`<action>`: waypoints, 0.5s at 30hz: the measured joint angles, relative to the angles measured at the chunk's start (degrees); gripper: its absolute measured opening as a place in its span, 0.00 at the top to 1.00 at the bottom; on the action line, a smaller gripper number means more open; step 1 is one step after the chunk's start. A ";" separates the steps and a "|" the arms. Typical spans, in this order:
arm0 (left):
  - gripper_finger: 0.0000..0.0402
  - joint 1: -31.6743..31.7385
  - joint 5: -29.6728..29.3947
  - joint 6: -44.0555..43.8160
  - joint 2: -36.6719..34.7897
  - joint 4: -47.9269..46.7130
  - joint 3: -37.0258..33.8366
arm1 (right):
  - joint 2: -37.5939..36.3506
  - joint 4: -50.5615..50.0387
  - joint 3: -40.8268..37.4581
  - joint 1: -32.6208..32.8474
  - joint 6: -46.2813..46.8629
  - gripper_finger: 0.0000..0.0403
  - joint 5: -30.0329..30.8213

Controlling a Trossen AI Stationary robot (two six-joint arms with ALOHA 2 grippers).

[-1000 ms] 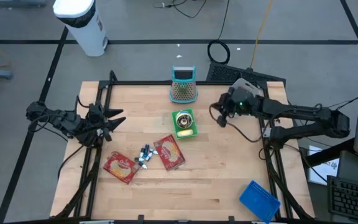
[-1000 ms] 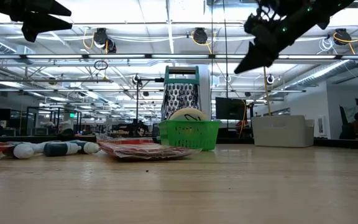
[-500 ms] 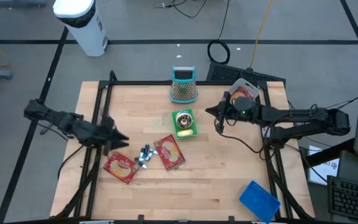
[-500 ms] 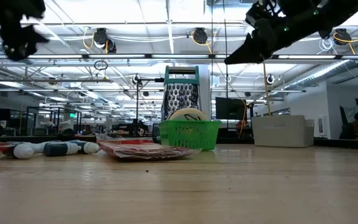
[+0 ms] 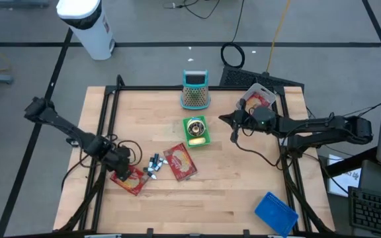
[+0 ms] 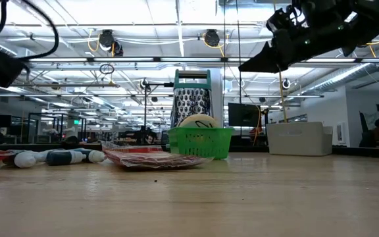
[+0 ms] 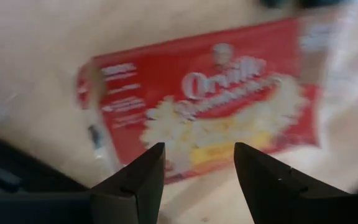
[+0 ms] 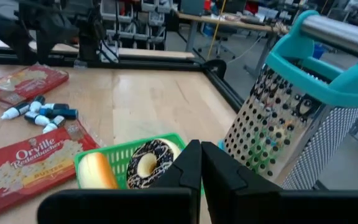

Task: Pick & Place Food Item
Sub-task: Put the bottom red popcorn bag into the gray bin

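Observation:
A red popcorn packet (image 5: 128,178) (image 7: 204,102) lies flat on the wooden table near its left edge. My left gripper (image 5: 118,164) (image 7: 197,177) hovers just over it, pointing steeply down, open, with the packet showing between its fingers. A second red packet (image 5: 180,162) (image 8: 17,165) lies near the table's middle. Beyond it stands a green basket (image 5: 196,131) (image 8: 126,163) holding a chocolate donut (image 8: 146,160) and a bun (image 8: 95,171). My right gripper (image 5: 223,119) (image 8: 201,163) hangs shut and about level, right of the basket and above the table (image 6: 245,66).
A teal-handled grater (image 5: 194,91) (image 8: 297,99) stands at the far edge behind the basket. Several small tubes (image 5: 154,165) lie between the two packets. A blue object (image 5: 274,213) sits at the near right corner, and another red packet (image 5: 259,99) at the far right.
My left gripper has swung from level to pointing steeply down, rolled, and sunk toward the near edge until it is over the left popcorn packet; its fingers stay open. My right gripper has tipped from slanting down to about level. No object has moved.

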 joint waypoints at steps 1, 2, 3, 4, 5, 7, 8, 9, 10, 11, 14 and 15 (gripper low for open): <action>0.52 -0.55 -0.42 -1.42 0.78 -0.33 0.00 | 0.00 0.76 -0.18 0.00 -0.09 1.00 0.00; 0.52 -1.13 -0.70 -2.77 1.43 -0.36 0.00 | 0.00 1.06 -0.28 0.00 -0.13 1.00 0.00; 0.52 -1.72 -0.70 -3.99 2.23 -0.37 0.00 | 0.00 1.06 -0.33 0.00 -0.13 1.00 0.00; 0.52 -2.28 -0.66 -5.04 3.01 -0.41 0.00 | 0.00 1.01 -0.33 0.00 -0.18 1.00 0.00; 0.52 -2.75 -0.66 -5.87 3.72 -0.43 0.00 | 0.00 0.99 -0.33 0.00 -0.20 1.00 0.00; 0.52 -3.60 -1.02 -8.10 5.29 -0.97 0.02 | 0.00 0.92 -0.33 0.00 -0.11 1.00 0.00; 0.52 -3.95 -1.53 -9.32 6.11 -1.93 0.02 | 0.00 0.90 -0.33 0.00 -0.11 1.00 0.00; 0.52 -4.27 -2.03 -10.55 6.77 -3.06 0.02 | 0.00 0.87 -0.33 0.00 -0.11 1.00 0.00; 0.52 -4.52 -2.80 -11.54 7.54 -3.40 0.00 | 0.00 0.87 -0.33 0.00 -0.11 1.00 0.00; 0.52 -4.74 -3.06 -12.40 8.32 -3.54 -0.05 | 0.00 0.83 -0.33 0.00 -0.08 1.00 -0.02; 0.50 -5.23 -4.20 -14.20 10.31 -3.02 -0.24 | 0.00 0.73 -0.33 0.00 -0.05 1.00 -0.02; 0.48 -5.23 -4.49 -14.60 11.06 -2.87 -0.24 | 0.00 0.61 -0.33 0.00 -0.04 1.00 -0.02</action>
